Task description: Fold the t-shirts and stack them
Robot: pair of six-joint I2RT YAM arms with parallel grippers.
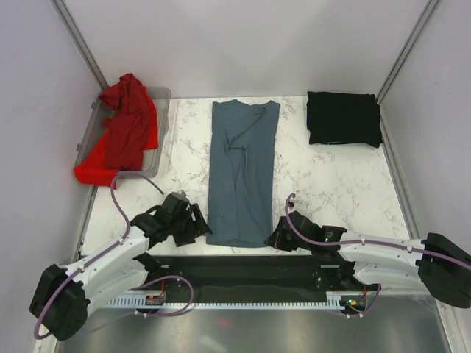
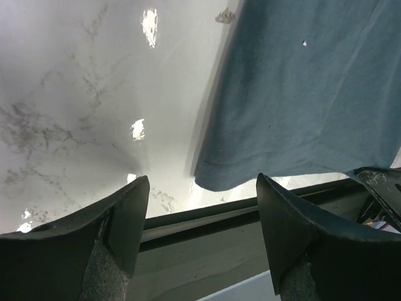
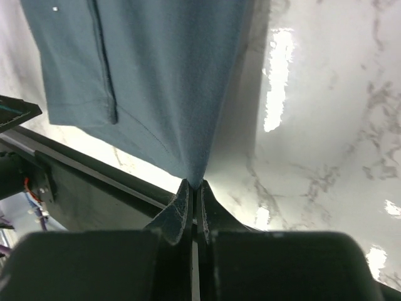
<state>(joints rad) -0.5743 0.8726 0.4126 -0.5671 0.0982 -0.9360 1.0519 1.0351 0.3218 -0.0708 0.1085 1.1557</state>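
Right claw clamped on the near right hem corner of the slate blue-grey t-shirt, flat on the desk; left claw apart, just short of the near left corner. Pinch that corner too, then lift both level to fold evenly.

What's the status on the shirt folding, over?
Right gripper shut on blue-grey shirt, near corner. Left gripper open at other corner, no grip. Black shirt folded; red shirt in bin. Nothing blocking.
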